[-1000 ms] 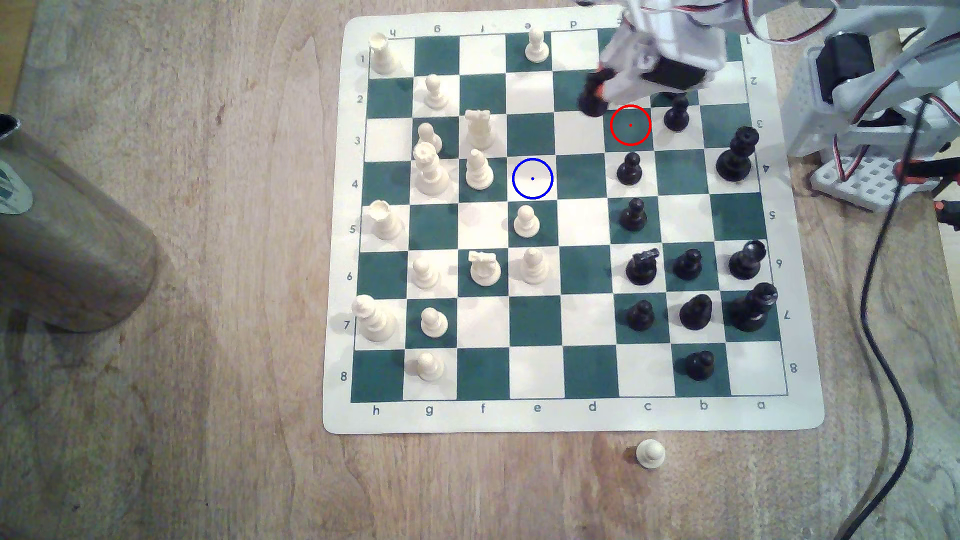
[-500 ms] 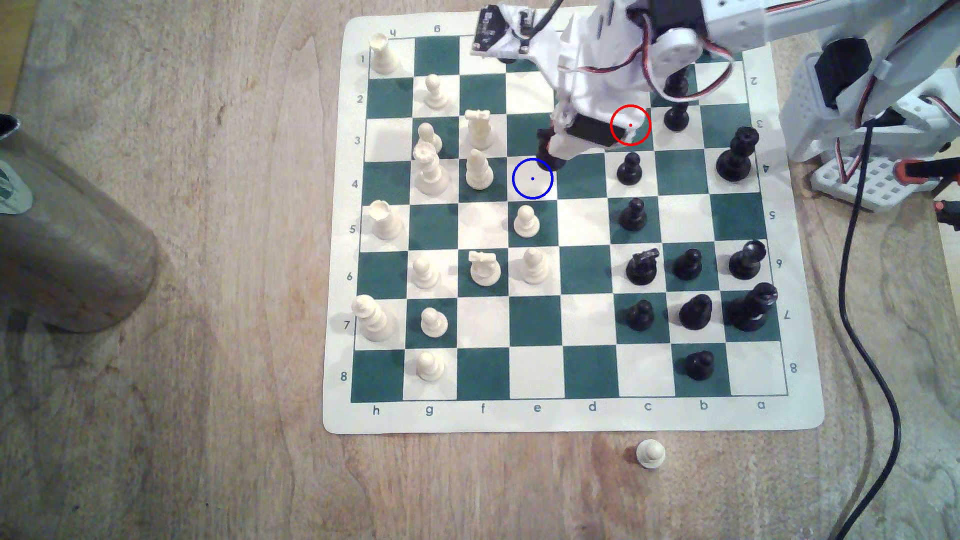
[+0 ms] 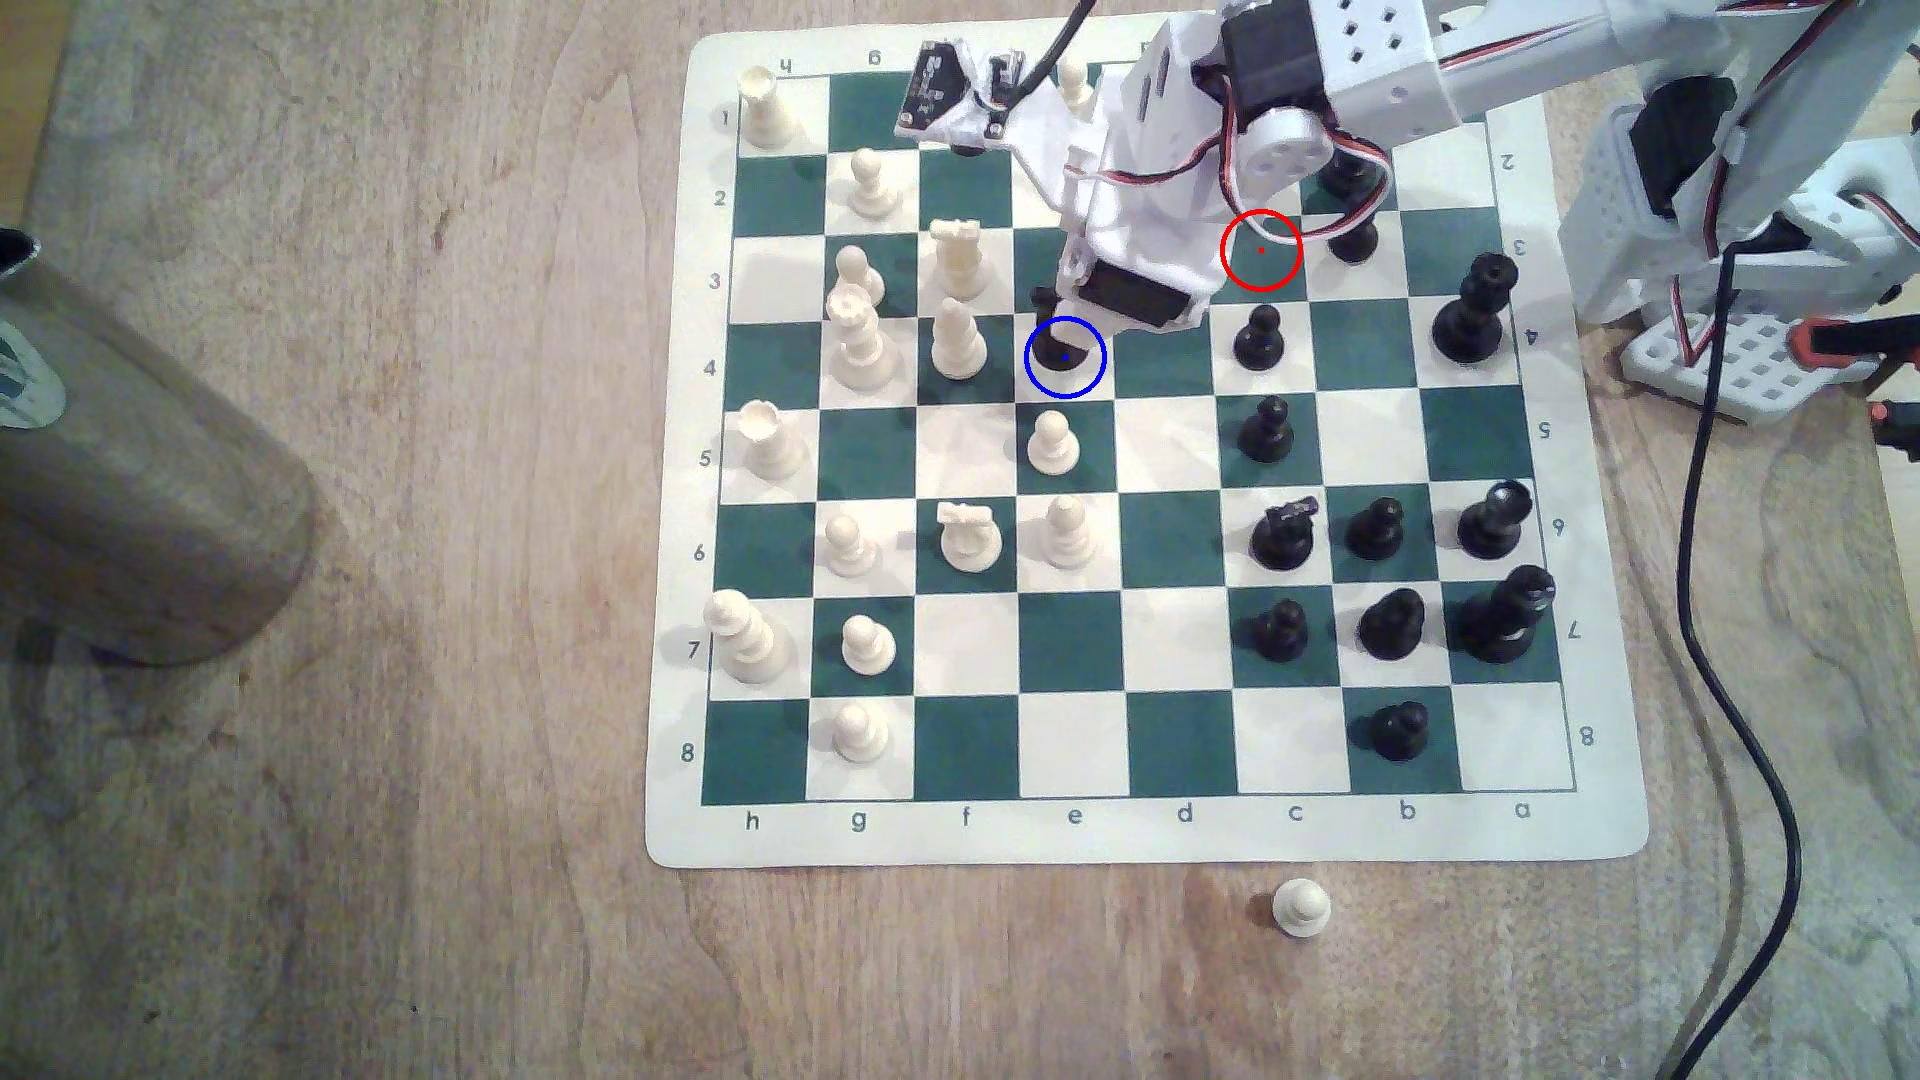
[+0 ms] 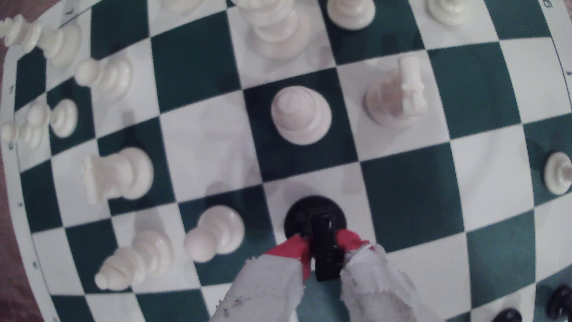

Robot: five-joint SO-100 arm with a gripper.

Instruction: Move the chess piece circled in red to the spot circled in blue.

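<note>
The short black chess piece [image 3: 1066, 355] with its wide round base stands inside the blue ring, on the cream square [image 3: 1097, 388]. In the wrist view its round base [image 4: 315, 213] lies over that white square, and I cannot tell whether it touches the board. My gripper [image 3: 1051, 317] comes down from the board's far side and is shut on the piece's blocky top. The red-tipped, cloth-wrapped fingers [image 4: 292, 249] press it from both sides, the gripper [image 4: 323, 249] centred on the top. The red ring [image 3: 1260, 250] marks a bare green square beside the arm.
A white pawn [image 3: 1052, 444] stands one square nearer the camera than the blue ring. A white bishop [image 3: 957, 341] is on its left in the exterior view, a black pawn [image 3: 1258, 340] two squares to its right. A stray white pawn [image 3: 1300, 909] lies off the board. A black cable [image 3: 1704, 582] hangs at the right.
The arm has carried the black piece from beside the red ring leftward and toward the camera, into the blue ring, and lowered it.
</note>
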